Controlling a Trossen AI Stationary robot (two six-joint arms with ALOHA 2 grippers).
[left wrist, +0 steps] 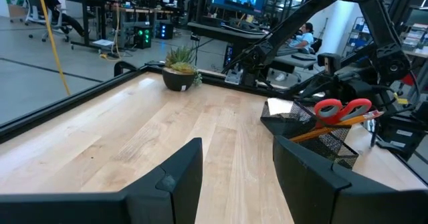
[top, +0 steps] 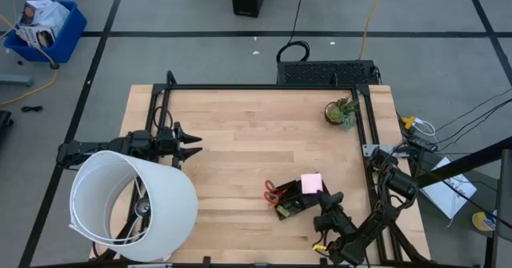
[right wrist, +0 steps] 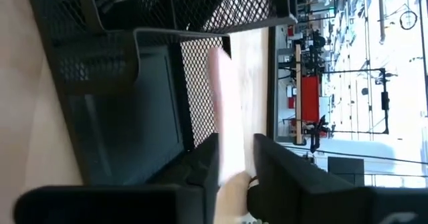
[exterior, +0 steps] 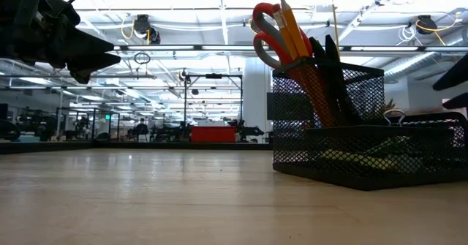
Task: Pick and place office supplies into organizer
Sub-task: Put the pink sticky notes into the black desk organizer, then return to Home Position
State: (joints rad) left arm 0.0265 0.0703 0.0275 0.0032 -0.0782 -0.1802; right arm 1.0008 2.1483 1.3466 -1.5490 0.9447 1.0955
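Note:
The black mesh organizer point(top: 292, 206) point(exterior: 365, 157) stands near the table's near right. Red-handled scissors point(exterior: 267, 29) point(top: 272, 193), an orange pencil point(exterior: 292, 25) and dark pens stand upright in its cup. The pink sticky-note pad point(top: 311, 183) point(right wrist: 221, 83) lies at the organizer's far right end, over a low compartment. My right gripper point(top: 326, 200) point(right wrist: 235, 144) reaches in from the near right. Its fingers stand apart on either side of the pad's near edge. My left gripper point(top: 192, 146) point(left wrist: 237, 164) waits open above the table's left side, pointing level. My right gripper has the pink pad's near edge point(right wrist: 231, 164) in the gap between its two fingers, coming at it slanting down from the table's near right. I cannot tell whether either finger touches the pad.
A small potted plant point(top: 342, 112) point(left wrist: 179, 67) sits at the far right corner. A large white cylindrical shade point(top: 132, 208) covers the near left corner. Bare wood lies across the table's middle and far side. A black frame rail point(top: 256, 86) edges the table.

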